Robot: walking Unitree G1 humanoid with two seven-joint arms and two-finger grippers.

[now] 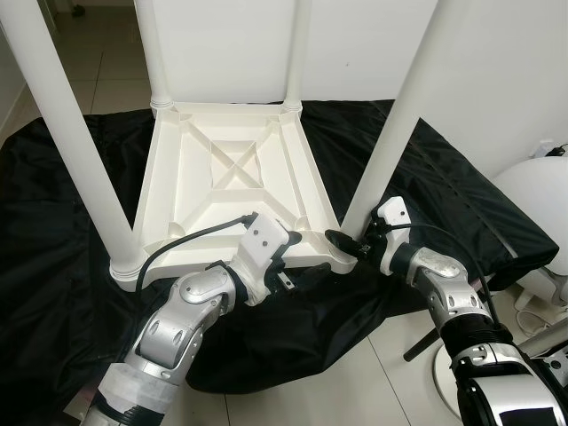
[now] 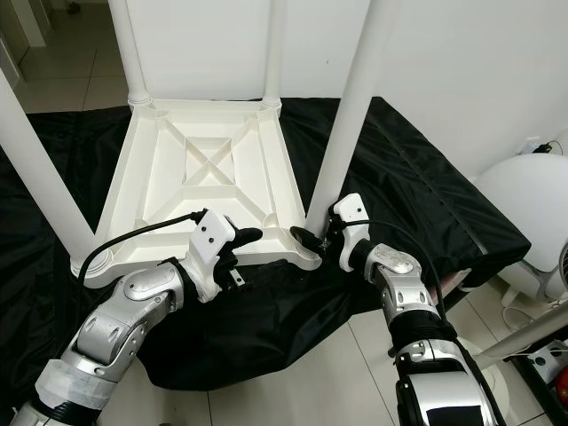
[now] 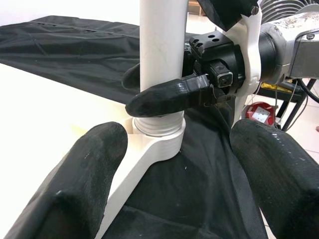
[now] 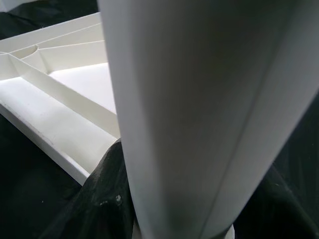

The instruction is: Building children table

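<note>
Table top [image 1: 232, 169] lies upside down on a black cloth [image 1: 461, 204] over a raised table, ribbed underside up. Four white legs stand in its corner sockets: two far, one near left, one near right. I judge assembly is at the last leg.

My right gripper [image 1: 348, 241] is clamped around the near right leg [image 1: 390, 133] just above its socket; in the left wrist view one black finger [image 3: 167, 97] wraps the front of the leg and the other shows behind it. My left gripper [image 2: 241, 238] sits just left of that corner, at the near edge of the table top, fingers spread wide with the socket collar [image 3: 158, 130] between them, not gripping anything.

Step in hand, as I read it: seating or twisting this leg home. Threads show at the collar, so it may not be fully down. Next move likely calls for turning the leg with the right while the left braces the corner so the top doesn't slide on the cloth.

Around: a white rounded appliance [image 1: 537, 195] on the far right, tiled floor [image 1: 302, 390] near me. The wrist cable [image 1: 191, 235] drapes over the table rim. Both grippers crowd the same corner; little room to rotate.
</note>
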